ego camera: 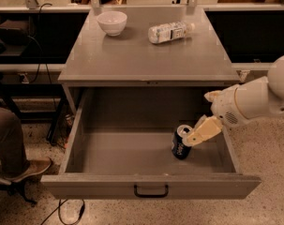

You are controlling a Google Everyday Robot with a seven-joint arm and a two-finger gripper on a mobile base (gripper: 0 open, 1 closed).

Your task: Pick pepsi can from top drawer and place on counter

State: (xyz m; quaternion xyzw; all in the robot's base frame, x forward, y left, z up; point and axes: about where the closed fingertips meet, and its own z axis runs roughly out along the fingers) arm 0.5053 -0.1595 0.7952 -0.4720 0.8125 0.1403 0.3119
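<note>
At the far left, a person's leg in brown trousers (5, 139) is reaching into view, its brown shoe (33, 167) resting on the pale speckled floor (268, 153). A dark cable (62, 212) is lying on the floor just below the drawer's left corner.

The grey cabinet is filling the middle of the view. On its worktop (146, 60), a white bowl (112, 21) is standing upright near the back left. To its right, a clear water bottle (169, 32) with a white label is lying on its side, its cap pointing right.

Below the worktop, the top drawer (127, 149) is standing pulled fully out towards the camera. A small black handle (151, 191) is sitting at the centre of its flat front panel.

The pepsi can (181, 144) is sitting inside the drawer, on the drawer floor in its right half, close to the right wall and well short of the front panel. It is standing upright, its silver top facing up.

The beige claw (192, 138) is reaching down into the drawer from the right and is touching the can at its top rim. The claw is spread, not pinching the can. Behind it, the white arm (254, 102) is stretching out over the drawer's right wall towards the right edge of the view.
</note>
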